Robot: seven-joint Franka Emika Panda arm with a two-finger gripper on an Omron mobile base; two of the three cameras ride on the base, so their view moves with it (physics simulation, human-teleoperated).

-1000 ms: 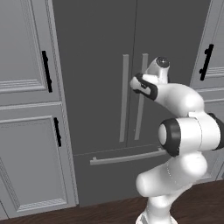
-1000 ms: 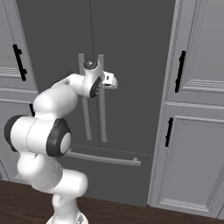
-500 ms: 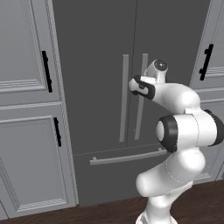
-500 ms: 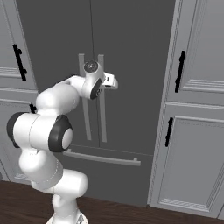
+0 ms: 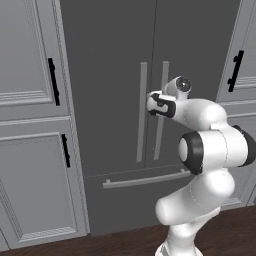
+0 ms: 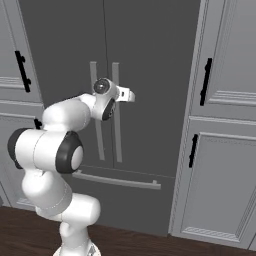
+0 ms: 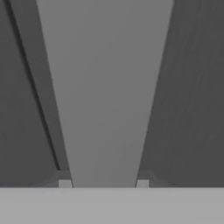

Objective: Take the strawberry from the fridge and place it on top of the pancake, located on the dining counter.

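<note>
Going left to right in the left base view: pale panelled cabinets with a black handle (image 5: pixel 52 81) stand at the left, then the fridge (image 5: pixel 107 60), its two dark doors shut, with a left bar handle (image 5: pixel 142 111) and a right bar handle (image 5: pixel 161 110) side by side at the centre seam and a drawer bar (image 5: pixel 146 179) low down. The claw (image 5: pixel 151 102) sits at the right bar handle. In the hand view that bar (image 7: pixel 105 87) runs up between the two fingertips (image 7: pixel 64 183), which bracket it closely at either side; whether they already press on it I cannot tell. The bar should handle as stiff, smooth and likely slippery, best taken mid-length with the pads square across it so the door swings without the grip sliding. The strawberry is presumably inside, behind the closed doors, so it lies beyond the claw; it will be light, soft and easily bruised, wanting a gentle pinch across its widest part.
</note>
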